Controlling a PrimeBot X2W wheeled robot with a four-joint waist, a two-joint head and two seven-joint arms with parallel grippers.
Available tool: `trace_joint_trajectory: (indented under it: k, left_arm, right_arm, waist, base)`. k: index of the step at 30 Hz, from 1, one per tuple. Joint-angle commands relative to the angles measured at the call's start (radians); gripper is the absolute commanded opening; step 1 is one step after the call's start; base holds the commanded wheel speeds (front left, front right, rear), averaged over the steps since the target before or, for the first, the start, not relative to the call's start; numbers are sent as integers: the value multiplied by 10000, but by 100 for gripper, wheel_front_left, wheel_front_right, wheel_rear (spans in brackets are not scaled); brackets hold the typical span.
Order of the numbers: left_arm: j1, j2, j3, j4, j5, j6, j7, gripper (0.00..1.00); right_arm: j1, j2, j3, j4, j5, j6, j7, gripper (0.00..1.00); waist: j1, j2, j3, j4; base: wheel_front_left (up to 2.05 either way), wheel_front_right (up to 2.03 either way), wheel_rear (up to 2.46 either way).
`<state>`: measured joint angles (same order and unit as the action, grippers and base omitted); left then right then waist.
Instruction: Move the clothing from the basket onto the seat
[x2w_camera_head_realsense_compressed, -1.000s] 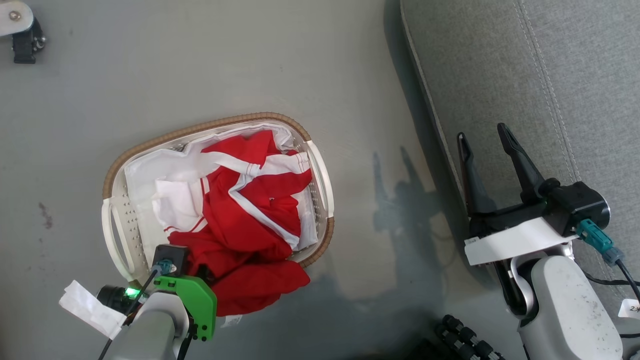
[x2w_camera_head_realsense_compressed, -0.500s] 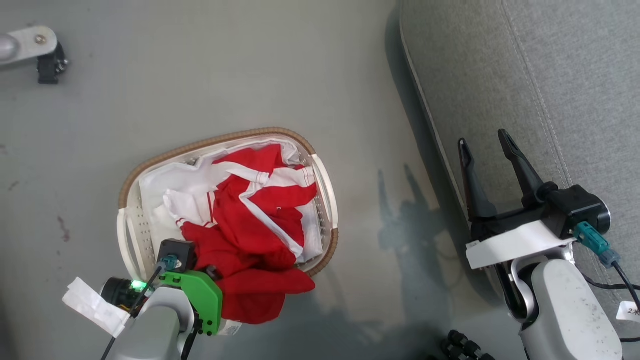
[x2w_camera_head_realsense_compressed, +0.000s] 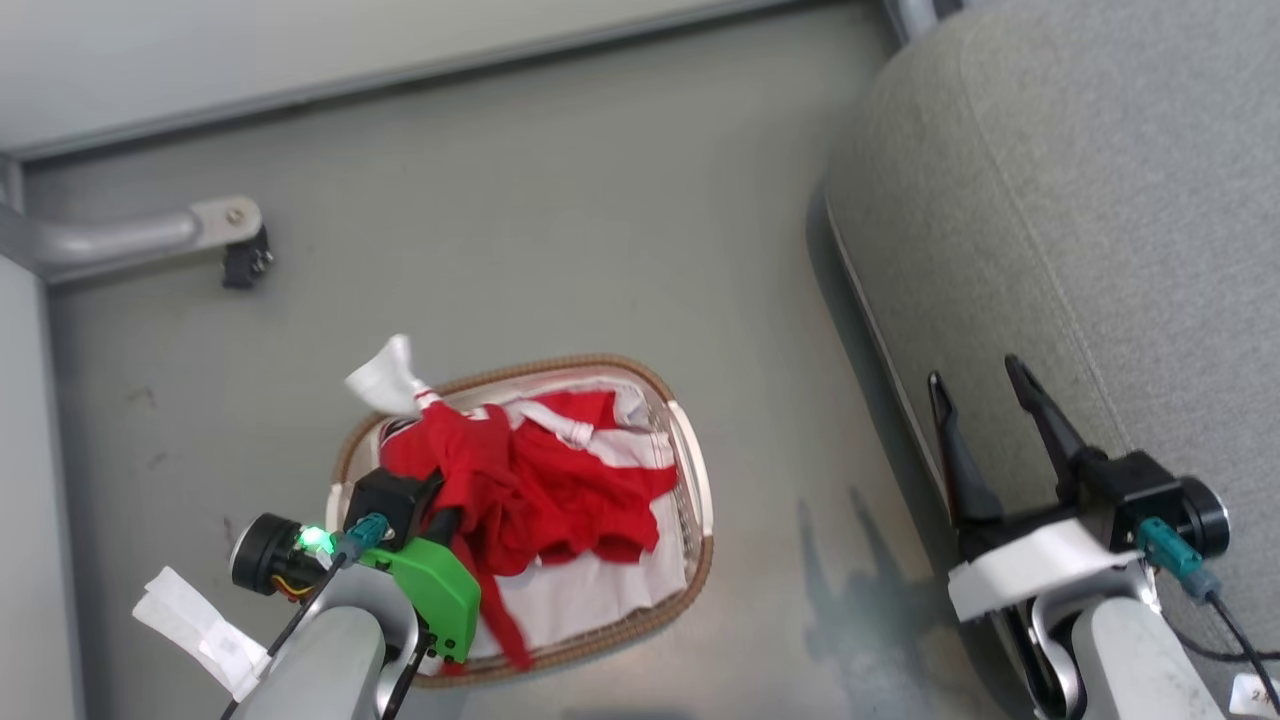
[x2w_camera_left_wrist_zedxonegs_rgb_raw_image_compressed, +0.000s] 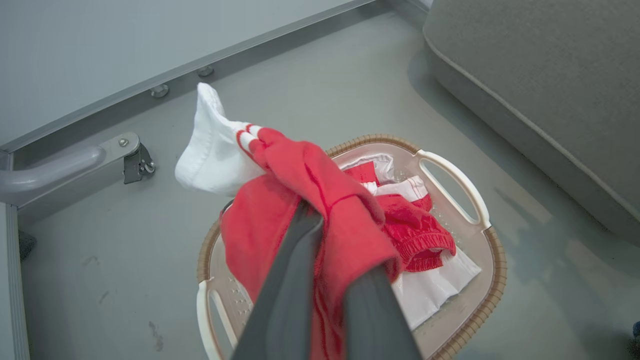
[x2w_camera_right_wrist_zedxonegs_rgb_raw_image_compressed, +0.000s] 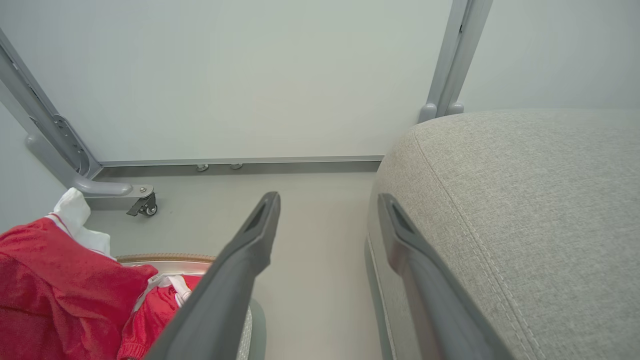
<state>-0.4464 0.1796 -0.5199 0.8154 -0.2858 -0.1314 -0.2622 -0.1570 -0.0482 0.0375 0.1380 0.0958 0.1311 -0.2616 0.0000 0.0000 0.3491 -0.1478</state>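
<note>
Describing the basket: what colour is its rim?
The rim is brown and woven, on a white basket; best in left wrist view.

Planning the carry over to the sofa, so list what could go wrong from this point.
1. The left claw is shut on a fold of the clothing, while the rest lies in the basket: a lift may drag the basket along.
2. The open right claw stands at the edge of the seat, on the way over: hanging fabric could catch on it.
</note>
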Motion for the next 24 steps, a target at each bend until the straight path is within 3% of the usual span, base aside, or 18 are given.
trace_joint_trajectory:
  k: [1, 10, 24]
  left_arm:
    - [165, 149, -71, -297, 118, 14, -40, 0]
    - [-647, 746, -1208, -1670, -26, 15, -40, 0]
    - [-3714, 1260, -2761, -2811, -683, 15, 376, 0]
  right_arm:
    - [328, -40, -43, 82, -60, -7, -53, 100]
    - [1358, -40, 20, 327, -298, -7, -51, 100]
    - [1110, -38, 443, 319, -299, -7, -53, 100]
  waist:
    - [0, 0, -1430, 445]
    - [0, 0, -3252, 565]
    - [0, 0, -3958, 572]
  base:
    - [0, 0, 0]
    - [0, 0, 0]
    - [0, 0, 0]
